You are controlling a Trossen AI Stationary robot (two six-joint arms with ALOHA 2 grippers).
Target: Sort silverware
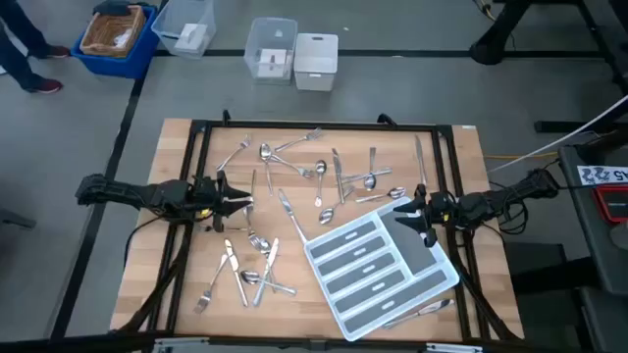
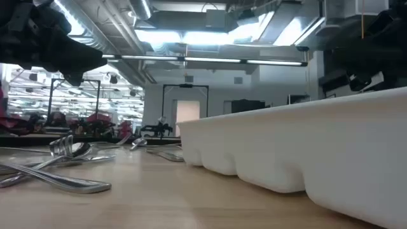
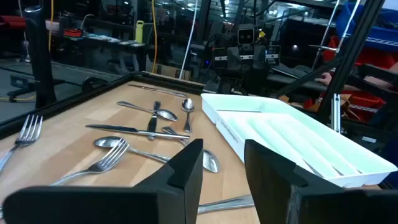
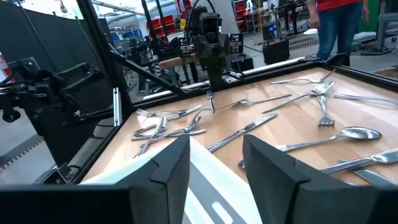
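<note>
Forks, spoons and knives of the silverware lie scattered flat on the wooden table, one group toward the far side (image 1: pixel 324 172) and one near the left front (image 1: pixel 250 270). A knife (image 1: pixel 427 309) lies beside the light grey compartmented tray (image 1: pixel 383 270), which sits askew at the right front. My left gripper (image 1: pixel 238 201) hovers open over the table's left middle; its fingers (image 3: pixel 186 168) point across the cutlery (image 3: pixel 137 129) toward the tray (image 3: pixel 298 140). My right gripper (image 1: pixel 400 210) hovers open above the tray's far corner (image 4: pixel 211 199), facing the cutlery (image 4: pixel 249 127).
A black frame (image 1: pixel 196 127) borders the table. Beyond the far edge stand clear plastic boxes (image 1: pixel 272 49), a white box (image 1: pixel 316 61) and a blue bin with a basket (image 1: pixel 116 34). A person (image 4: pixel 339 25) stands in the room. The low view shows cutlery (image 2: pixel 63 159) and the tray wall (image 2: pixel 305 152).
</note>
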